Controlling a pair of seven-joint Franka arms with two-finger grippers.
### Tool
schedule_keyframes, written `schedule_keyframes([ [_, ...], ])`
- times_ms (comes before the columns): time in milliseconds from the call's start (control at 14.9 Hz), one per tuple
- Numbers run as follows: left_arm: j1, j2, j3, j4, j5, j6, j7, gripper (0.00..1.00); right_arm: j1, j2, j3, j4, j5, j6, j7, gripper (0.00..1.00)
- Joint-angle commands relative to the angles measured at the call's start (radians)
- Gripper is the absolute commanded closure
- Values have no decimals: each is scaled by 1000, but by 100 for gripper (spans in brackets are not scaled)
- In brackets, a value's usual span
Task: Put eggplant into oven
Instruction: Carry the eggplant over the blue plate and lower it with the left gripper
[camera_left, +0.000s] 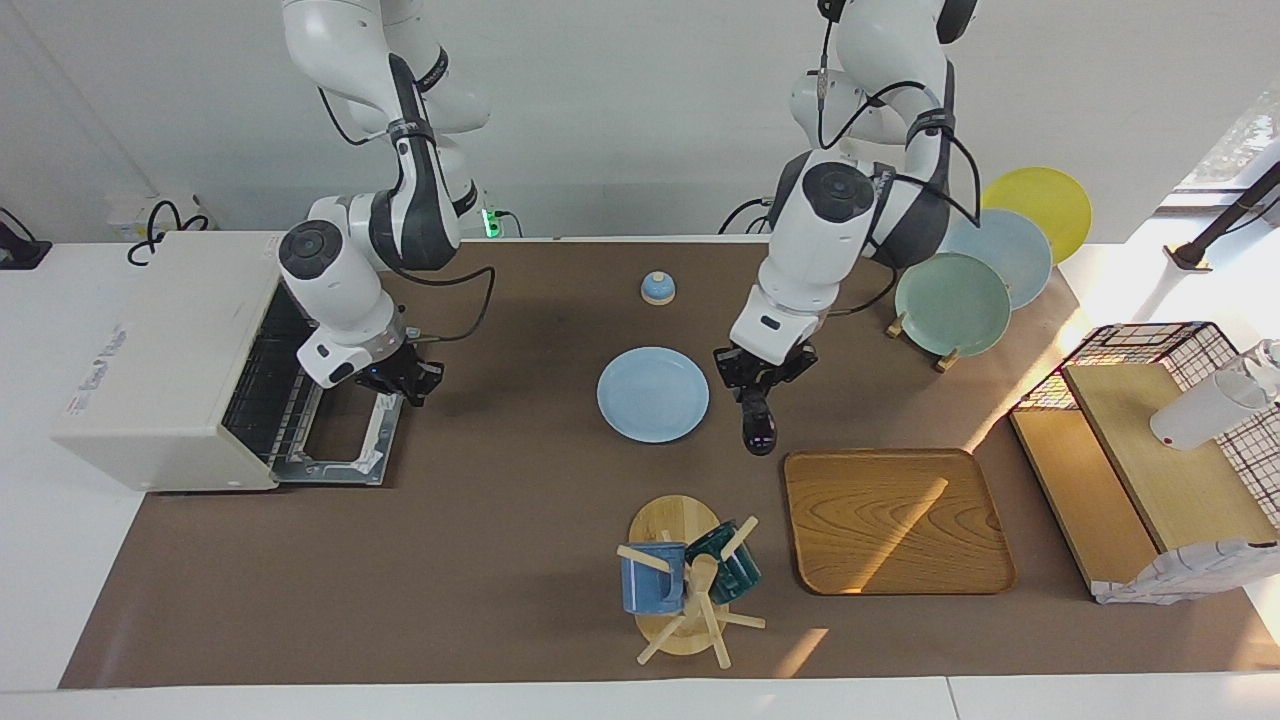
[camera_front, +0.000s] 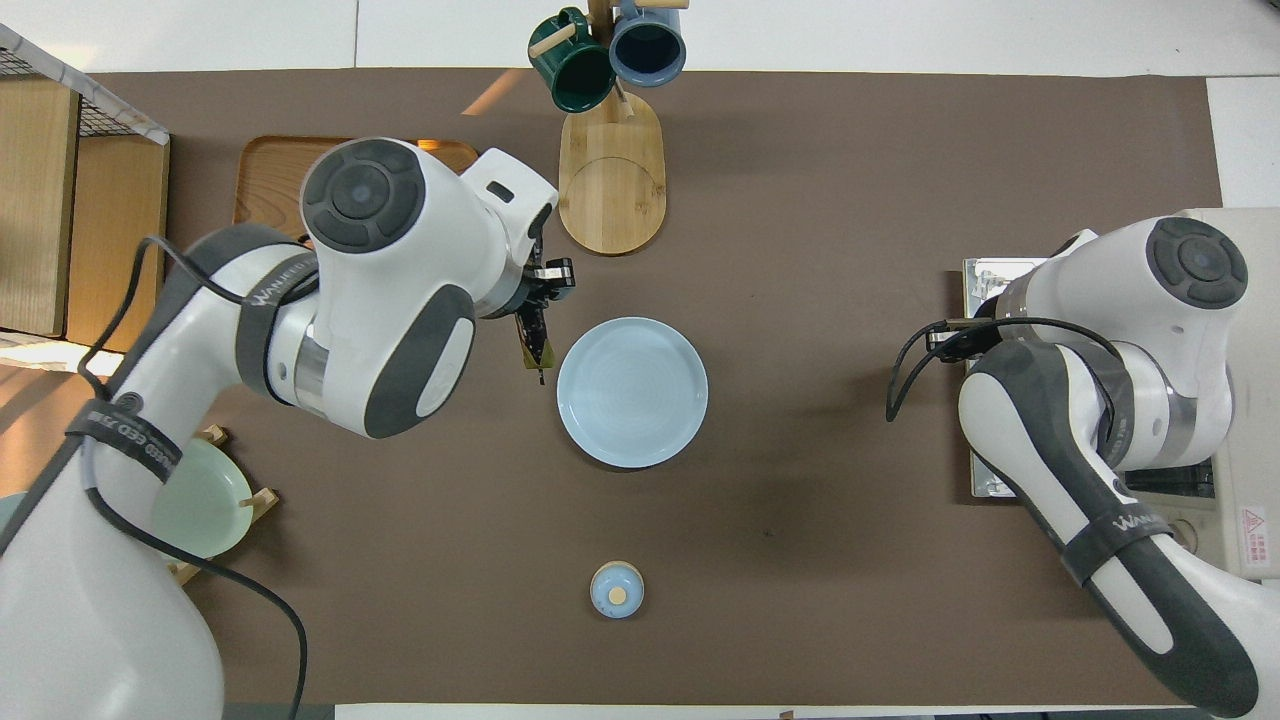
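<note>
My left gripper (camera_left: 757, 385) is shut on the upper end of the eggplant (camera_left: 759, 428), a glossy dark purple one that hangs nearly upright in the air. It is over the brown mat beside the light blue plate (camera_left: 653, 394). In the overhead view the eggplant (camera_front: 535, 345) pokes out from under the left gripper (camera_front: 538, 300). The cream-white oven (camera_left: 165, 360) stands at the right arm's end of the table with its glass door (camera_left: 340, 445) dropped open and the wire rack showing. My right gripper (camera_left: 405, 378) is low over the door's outer edge, facing the middle of the table.
A wooden tray (camera_left: 895, 520) lies farther from the robots than the eggplant. A mug rack (camera_left: 690, 580) stands beside it. A small blue bell (camera_left: 657, 288) sits near the robots. A rack of plates (camera_left: 955, 300) and a wire shelf (camera_left: 1150, 450) stand at the left arm's end.
</note>
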Motion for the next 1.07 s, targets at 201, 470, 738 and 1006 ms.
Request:
schedule_keyframes([
  [201, -127, 8, 17, -164, -11, 228, -150, 100, -17, -13, 24, 11, 23, 5, -18, 39],
  [470, -154, 30, 17, -180, -12, 253, -187, 100, -17, -10, 43, 45, 21, -10, -14, 0],
  [738, -155, 25, 17, -233, -12, 304, -187, 100, -17, -10, 44, 77, 21, -47, -18, 0],
  [1006, -155, 24, 17, -232, -12, 296, -184, 1, -17, 13, 44, 199, 21, -190, -15, 0],
])
